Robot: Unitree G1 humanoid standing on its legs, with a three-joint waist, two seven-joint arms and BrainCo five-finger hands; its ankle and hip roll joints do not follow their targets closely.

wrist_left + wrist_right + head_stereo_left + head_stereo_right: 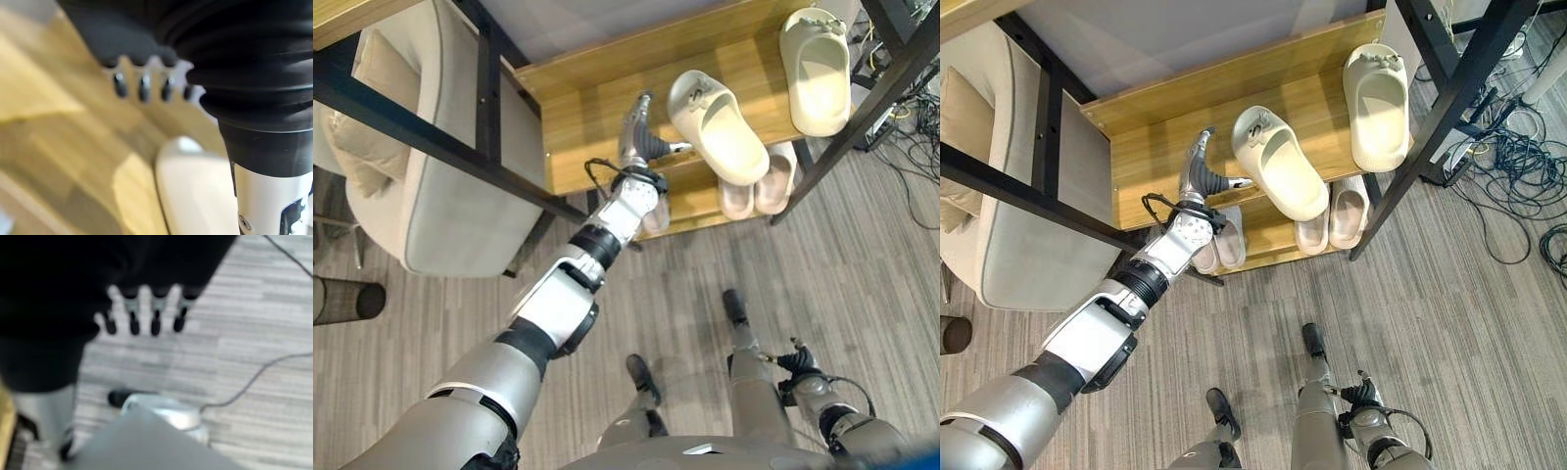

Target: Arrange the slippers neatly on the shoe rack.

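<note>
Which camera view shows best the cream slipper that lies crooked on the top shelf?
The right eye view: the crooked cream slipper shows whole, the left hand beside it. The left eye view is nearly equal. The left wrist view shows one blurred end.

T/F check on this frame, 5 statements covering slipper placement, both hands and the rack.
1. Two cream foam slippers lie on the wooden upper shelf: an angled one and a straighter one near the black frame post. True.
2. The left hand is curled round the angled slipper. False: its fingers are straight, thumb reaching toward the slipper's heel end.
3. The right hand hangs low over the striped grey floor, holding nothing. True.
4. The lower shelf is bare. False: a pale pink slipper pair sits there, with another pale pair beside it.
5. The two cream slippers lie parallel. False: one is skewed diagonally.
</note>
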